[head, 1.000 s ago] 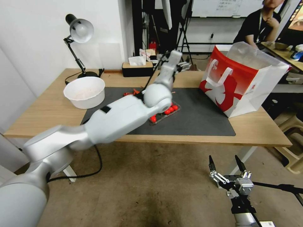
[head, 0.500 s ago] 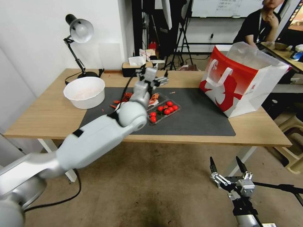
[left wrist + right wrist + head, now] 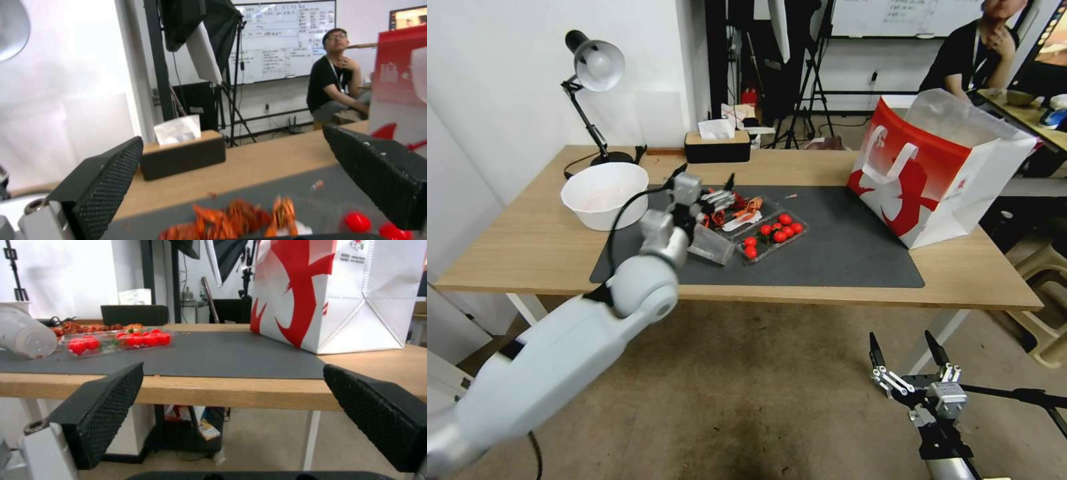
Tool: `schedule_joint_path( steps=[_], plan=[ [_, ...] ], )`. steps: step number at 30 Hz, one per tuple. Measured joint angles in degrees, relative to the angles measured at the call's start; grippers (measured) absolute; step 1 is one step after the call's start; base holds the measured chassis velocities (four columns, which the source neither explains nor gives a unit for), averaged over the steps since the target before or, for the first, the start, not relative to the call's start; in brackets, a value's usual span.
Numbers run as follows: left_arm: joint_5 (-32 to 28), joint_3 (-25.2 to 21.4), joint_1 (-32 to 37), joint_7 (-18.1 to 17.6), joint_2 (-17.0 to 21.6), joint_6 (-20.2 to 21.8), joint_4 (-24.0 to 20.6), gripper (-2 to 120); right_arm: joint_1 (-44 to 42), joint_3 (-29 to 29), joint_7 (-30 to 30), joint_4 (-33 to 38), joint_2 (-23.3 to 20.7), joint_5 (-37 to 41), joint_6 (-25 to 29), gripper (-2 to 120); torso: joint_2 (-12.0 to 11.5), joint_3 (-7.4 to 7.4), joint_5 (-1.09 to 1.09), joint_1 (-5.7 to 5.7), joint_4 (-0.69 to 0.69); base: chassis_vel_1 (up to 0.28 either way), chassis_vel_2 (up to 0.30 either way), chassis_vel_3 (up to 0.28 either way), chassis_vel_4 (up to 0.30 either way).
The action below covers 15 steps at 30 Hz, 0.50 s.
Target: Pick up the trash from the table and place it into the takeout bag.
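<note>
Left tool (image 3: 717, 198) positioned high over the dark mat (image 3: 840, 247) on the bench (image 3: 527, 240), fingers spread wide with nothing between them, directly above the red shellfish scraps (image 3: 740, 207). In the left wrist view, both pads flank the orange-red scraps (image 3: 240, 220), not touching them.

Right tool (image 3: 908, 360) parked below the bench edge, also spread wide and empty.

Trash noted on the mat: shellfish scraps, a clear tray of red tomatoes (image 3: 774, 235) just beside them, a clear plastic cup (image 3: 712, 245) tipped on its side below the left arm's wrist area. White bowl (image 3: 606, 193) near the mat's left corner. Takeout bag (image 3: 934, 167) upright at the right end, mouth open, well apart from the scraps.

Judged handling: scraps light, brittle, irregular, likely greasy; prone to scatter or slip. Best taken by closing on the densest clump from above. Cup thin and crushable; grip gently across the wall near the rim. Tray flimsy; contents liable to roll
</note>
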Motion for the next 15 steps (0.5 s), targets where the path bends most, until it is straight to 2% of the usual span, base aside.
schedule_joint_path(
  steps=[2, 6, 8, 12, 14, 15],
  plan=[
    [0.9, -3.4, 4.8, 1.8, 0.6, -1.6, -1.1, 100, -0.1, -0.2, 0.0, 0.1, 0.0, -0.2, 0.2, 100, 0.0, 0.01, 0.01, 0.0, 0.03, 0.0, 0.0, 0.0, 0.0],
    [0.9, -5.5, 7.2, 2.4, 0.5, -2.0, -1.6, 100, 0.2, -0.2, 0.0, -0.1, -0.1, -0.1, 0.1, 100, 0.0, 0.0, 0.0, 0.0, -0.01, 0.0, 0.0, 0.0, 0.0],
    [1.4, -8.1, 10.1, 2.5, 0.1, -2.0, -2.5, 100, 0.4, -0.2, 0.0, -0.3, -0.3, 0.0, 0.0, 100, 0.0, 0.01, 0.03, 0.01, -0.03, 0.0, 0.0, 0.0, 0.0],
    [3.0, -11.3, 13.8, 2.8, -0.4, -2.0, -3.3, 100, 0.5, -0.2, 0.0, -0.4, -0.4, 0.2, 0.0, 100, 0.0, 0.01, 0.01, 0.01, -0.01, 0.0, 0.0, 0.0, 0.0],
    [5.8, -15.4, 21.1, 3.4, -1.8, -2.0, -4.7, 100, 0.7, -0.1, 0.0, -0.5, -0.5, 0.6, -0.1, 100, 0.0, 0.01, -0.01, 0.01, 0.01, 0.0, 0.0, 0.0, 0.0],
    [6.4, -16.2, 22.7, 3.6, -2.3, -2.1, -4.9, 100, 0.7, -0.1, 0.0, -0.6, -0.5, 0.7, -0.1, 100, 0.0, 0.01, 0.0, 0.01, 0.01, 0.0, 0.0, 0.0, 0.0]
  ],
)
